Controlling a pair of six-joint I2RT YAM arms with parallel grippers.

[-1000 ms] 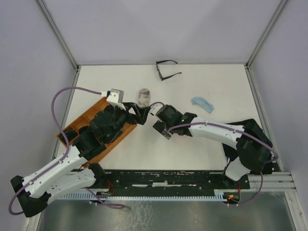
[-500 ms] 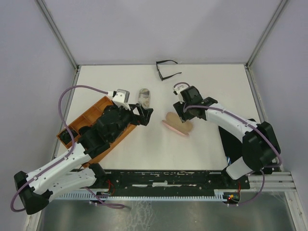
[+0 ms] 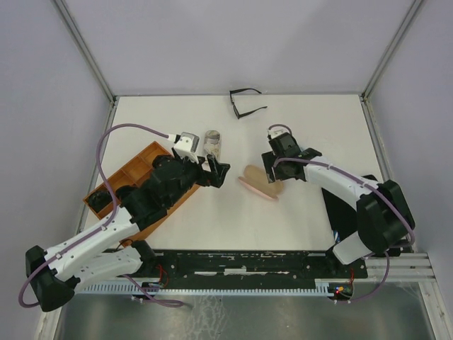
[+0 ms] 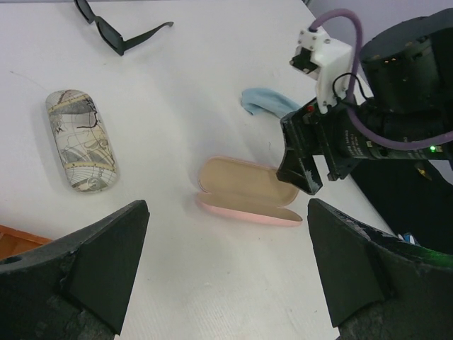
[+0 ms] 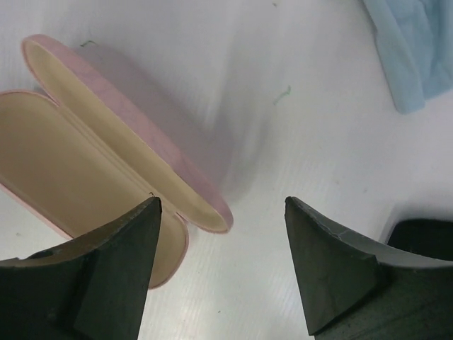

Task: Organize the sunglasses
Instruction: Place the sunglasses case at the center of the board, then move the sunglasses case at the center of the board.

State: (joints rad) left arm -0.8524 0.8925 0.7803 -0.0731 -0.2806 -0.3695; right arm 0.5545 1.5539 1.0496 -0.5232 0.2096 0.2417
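Since a second ago the right gripper (image 3: 273, 167) has gone from the middle of the worktop (image 3: 297, 221) to the right end of the pink case (image 3: 259, 181), which now lies open near the centre, beige lining up. Its fingers stand apart with nothing between them. The left gripper (image 3: 219, 172) has come a little forward, its fingers spread wide and empty. The sunglasses (image 3: 244, 103), a black pair with arms unfolded, lie at the far edge of the worktop, near its middle. A closed patterned case (image 3: 212, 144) lies just beyond the left gripper. Its print resembles an old map, and the lettering is too small to read. An orange tray (image 3: 131, 168) sits at the left edge.
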